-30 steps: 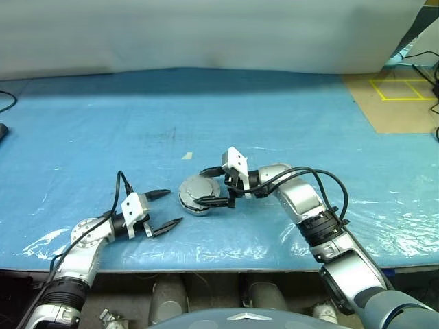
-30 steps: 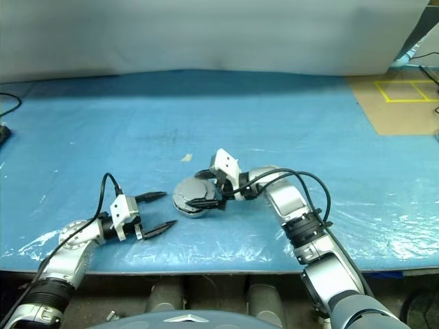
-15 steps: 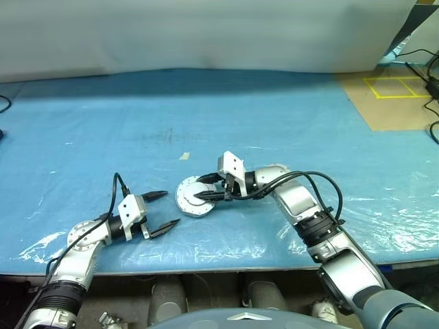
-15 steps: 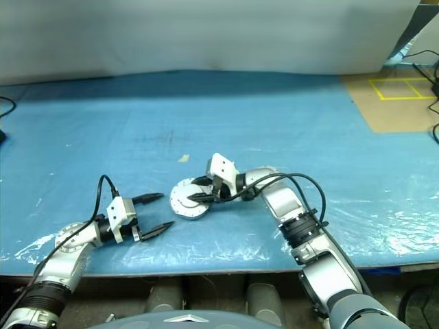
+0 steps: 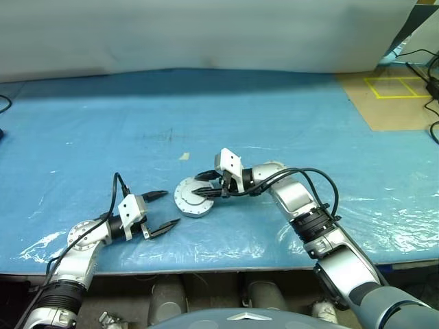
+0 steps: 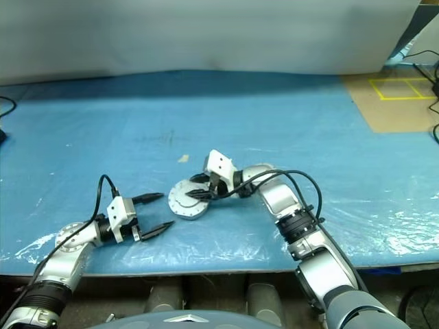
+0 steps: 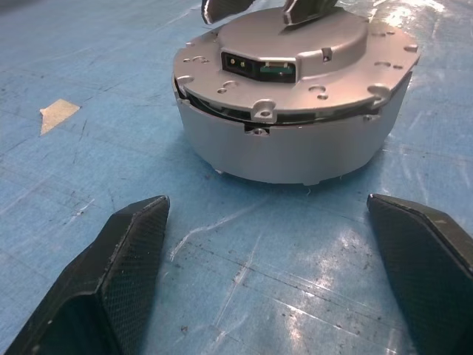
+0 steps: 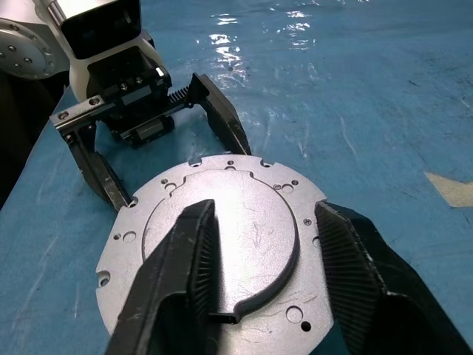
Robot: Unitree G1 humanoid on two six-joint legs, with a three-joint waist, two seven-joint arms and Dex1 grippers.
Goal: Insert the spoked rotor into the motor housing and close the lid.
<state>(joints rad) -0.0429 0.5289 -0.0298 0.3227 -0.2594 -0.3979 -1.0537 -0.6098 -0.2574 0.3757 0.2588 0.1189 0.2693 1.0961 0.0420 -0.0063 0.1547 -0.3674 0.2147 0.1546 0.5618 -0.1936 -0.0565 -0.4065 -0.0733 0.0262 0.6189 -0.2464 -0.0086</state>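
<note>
Right gripper (image 5: 204,191) jaws part-open astride the lid's (image 8: 214,259) raised centre on the motor housing (image 7: 288,144) near the worktop's (image 5: 288,116) front edge; left gripper (image 5: 163,209) wide, empty.

Both head eyes look forward and down over the blue plastic-covered tabletop (image 5: 274,116) from some way off. Each wrist camera sits close, facing the round grey metal motor housing (image 7: 295,140) from opposite sides.

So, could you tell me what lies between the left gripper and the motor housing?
Only bare blue table cover: the left wrist view shows it between the left gripper and the motor housing.
</note>
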